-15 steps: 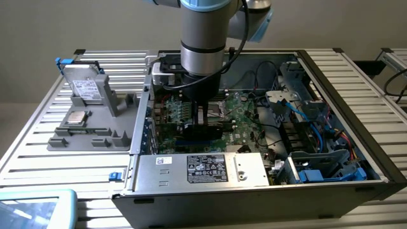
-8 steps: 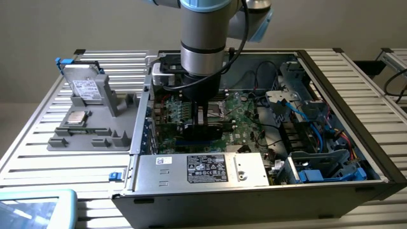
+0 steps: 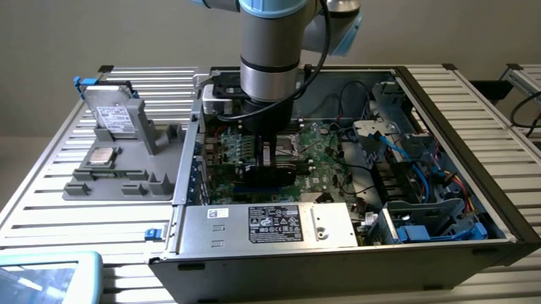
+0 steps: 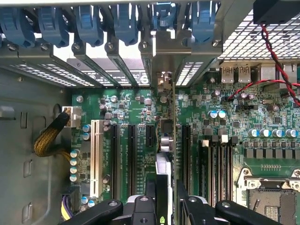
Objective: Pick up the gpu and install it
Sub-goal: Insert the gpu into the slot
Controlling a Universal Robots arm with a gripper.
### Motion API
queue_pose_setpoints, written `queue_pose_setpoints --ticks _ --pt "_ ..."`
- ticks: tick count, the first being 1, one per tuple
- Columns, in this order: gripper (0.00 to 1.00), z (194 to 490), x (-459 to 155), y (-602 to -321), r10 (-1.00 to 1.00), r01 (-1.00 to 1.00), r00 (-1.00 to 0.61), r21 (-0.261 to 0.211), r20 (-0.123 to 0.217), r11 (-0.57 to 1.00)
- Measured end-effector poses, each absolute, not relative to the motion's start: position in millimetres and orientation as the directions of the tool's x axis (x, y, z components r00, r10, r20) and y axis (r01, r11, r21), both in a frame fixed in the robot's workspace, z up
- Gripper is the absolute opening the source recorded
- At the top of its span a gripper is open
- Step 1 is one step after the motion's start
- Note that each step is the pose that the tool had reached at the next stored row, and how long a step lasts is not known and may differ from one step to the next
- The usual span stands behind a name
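Motherboard slots [image 4: 131, 154], seen from the wrist, flank the gpu [image 4: 164, 161] in the claw [image 4: 165, 194].

flat gpu card [image 3: 272, 175]: black
big circuit board [image 4: 136, 101]: green
plastic clips [image 4: 89, 23]: blue
twisted wires [image 4: 272, 47]: red and black

We see the gpu [image 3: 272, 172] as a small flat card with a black face. It stands upright on its long edge, clamped between the fingers [image 4: 151, 190]. From the wrist view we meet it edge-on, a thin strip running in line with the long black expansion slots [image 4: 131, 154] of the green motherboard [image 4: 211, 105]. We cannot tell whether it is seated in a slot.
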State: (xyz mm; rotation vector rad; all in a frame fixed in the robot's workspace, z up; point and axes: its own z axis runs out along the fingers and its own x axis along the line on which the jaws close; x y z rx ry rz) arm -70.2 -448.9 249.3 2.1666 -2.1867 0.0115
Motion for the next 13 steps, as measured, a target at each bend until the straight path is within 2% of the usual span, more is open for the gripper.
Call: queue_pose_setpoints --ticks 13 --pt "0.27 249.1 -70.1 -449.0 -0.999 -0.999 -0.008 0.05 0.037 0.01"
